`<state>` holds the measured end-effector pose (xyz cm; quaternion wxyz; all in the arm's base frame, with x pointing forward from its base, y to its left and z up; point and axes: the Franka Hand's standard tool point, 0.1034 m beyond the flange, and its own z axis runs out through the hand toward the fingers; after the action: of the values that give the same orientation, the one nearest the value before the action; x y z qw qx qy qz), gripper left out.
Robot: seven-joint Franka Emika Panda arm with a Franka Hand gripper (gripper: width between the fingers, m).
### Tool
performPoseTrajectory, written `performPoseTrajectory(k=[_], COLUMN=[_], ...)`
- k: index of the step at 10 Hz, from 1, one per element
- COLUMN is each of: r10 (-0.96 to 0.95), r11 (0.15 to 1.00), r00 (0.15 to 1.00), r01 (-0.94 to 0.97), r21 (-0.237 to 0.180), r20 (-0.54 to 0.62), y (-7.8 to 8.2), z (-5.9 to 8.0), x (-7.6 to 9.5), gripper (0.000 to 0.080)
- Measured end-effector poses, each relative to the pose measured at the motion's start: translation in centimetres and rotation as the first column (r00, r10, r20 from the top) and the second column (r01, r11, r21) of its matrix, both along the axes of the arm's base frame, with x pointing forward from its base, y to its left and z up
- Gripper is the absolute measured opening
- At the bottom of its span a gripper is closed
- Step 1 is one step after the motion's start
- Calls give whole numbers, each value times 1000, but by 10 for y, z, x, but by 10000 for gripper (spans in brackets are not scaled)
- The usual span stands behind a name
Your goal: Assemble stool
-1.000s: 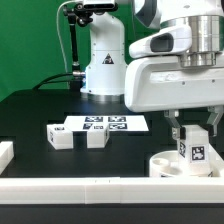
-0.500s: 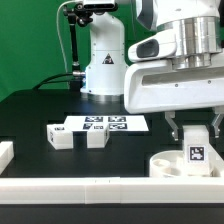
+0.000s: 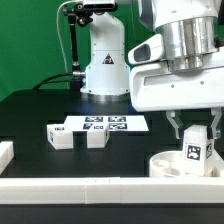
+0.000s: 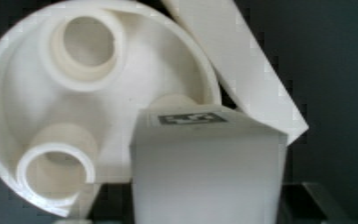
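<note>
Gripper (image 3: 196, 134) clamped on an upright tagged leg (image 3: 197, 152), leg held over the round seat (image 3: 165, 164), two loose legs (image 3: 59, 136) noted beside the marker board (image 3: 105, 123) on the black table (image 3: 30, 115).

Leg (image 3: 197, 147), seemingly a touch more tilted now.

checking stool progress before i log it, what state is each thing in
gripper: shut on the held leg
held leg: upright on the seat, whether it sits in a hole cannot be told
seat: flat on the table, two holes seen empty
loose legs: two, on the table, unattached
marker board: flat on the table
</note>
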<state>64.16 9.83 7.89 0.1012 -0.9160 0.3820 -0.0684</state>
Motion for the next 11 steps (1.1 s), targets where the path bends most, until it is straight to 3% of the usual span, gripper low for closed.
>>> performPoseTrajectory(k=[4, 7, 8, 9, 10, 11], r10=[-290, -393, -382, -365, -341, -330], r11=[951, 909, 914, 921, 931, 935], r00=[955, 916, 921, 928, 938, 942], r01=[294, 401, 389, 371, 347, 335], r21=[92, 117, 116, 115, 115, 117], r20=[-57, -85, -82, -77, -63, -54], y=[1, 2, 2, 2, 2, 4], z=[1, 1, 0, 2, 8, 13], x=[0, 0, 0, 0, 2, 4], gripper=[346, 346, 424, 587, 587, 638])
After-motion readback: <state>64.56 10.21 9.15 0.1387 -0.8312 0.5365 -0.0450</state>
